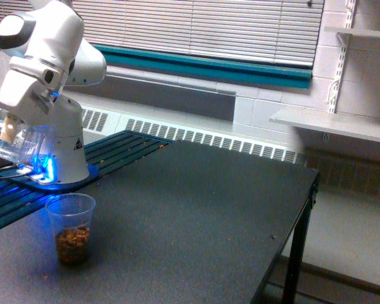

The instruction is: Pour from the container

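Note:
The container (16, 144), a clear straight-sided tumbler, lies tipped on its side at the exterior view's left, mouth toward the right and slightly down. It looks empty. My gripper (14, 132) is shut on it from the side, lit by a blue glow. Below and to the right of the mouth, a smaller tapered clear cup (71, 227) stands upright on the dark table (190, 209). A layer of brown bits fills its bottom. Nothing is falling between the two.
The arm's white base (66, 149) stands just behind the cup on a slatted dark panel (123, 147). The table's edge (285, 234) runs down the right. A wall radiator and a white shelf (332, 123) lie beyond.

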{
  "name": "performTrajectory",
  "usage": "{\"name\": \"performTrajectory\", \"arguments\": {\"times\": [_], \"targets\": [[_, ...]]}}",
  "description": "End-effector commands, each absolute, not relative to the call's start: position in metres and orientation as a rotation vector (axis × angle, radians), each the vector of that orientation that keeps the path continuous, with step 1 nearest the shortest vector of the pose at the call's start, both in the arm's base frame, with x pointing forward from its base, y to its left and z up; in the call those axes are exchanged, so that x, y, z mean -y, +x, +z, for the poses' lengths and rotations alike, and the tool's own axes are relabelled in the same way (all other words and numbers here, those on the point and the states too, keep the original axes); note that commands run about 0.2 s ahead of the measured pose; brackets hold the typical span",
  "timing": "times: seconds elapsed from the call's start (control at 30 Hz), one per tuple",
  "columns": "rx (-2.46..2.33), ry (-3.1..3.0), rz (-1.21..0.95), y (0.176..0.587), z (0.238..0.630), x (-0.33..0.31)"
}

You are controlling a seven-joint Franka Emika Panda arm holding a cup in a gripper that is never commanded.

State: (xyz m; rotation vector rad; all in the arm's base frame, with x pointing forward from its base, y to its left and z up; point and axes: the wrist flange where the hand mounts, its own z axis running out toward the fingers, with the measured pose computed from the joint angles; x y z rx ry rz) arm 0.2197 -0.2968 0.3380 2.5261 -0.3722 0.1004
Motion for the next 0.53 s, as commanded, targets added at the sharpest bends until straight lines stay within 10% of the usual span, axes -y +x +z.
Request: {"name": "performTrajectory", "arguments": {"times": [0.03, 0.53], "targets": [[0.354, 2.493, 0.086, 0.2246, 0.3495, 0.295], [0.369, 2.504, 0.048, 0.222, 0.3529, 0.2932]]}}
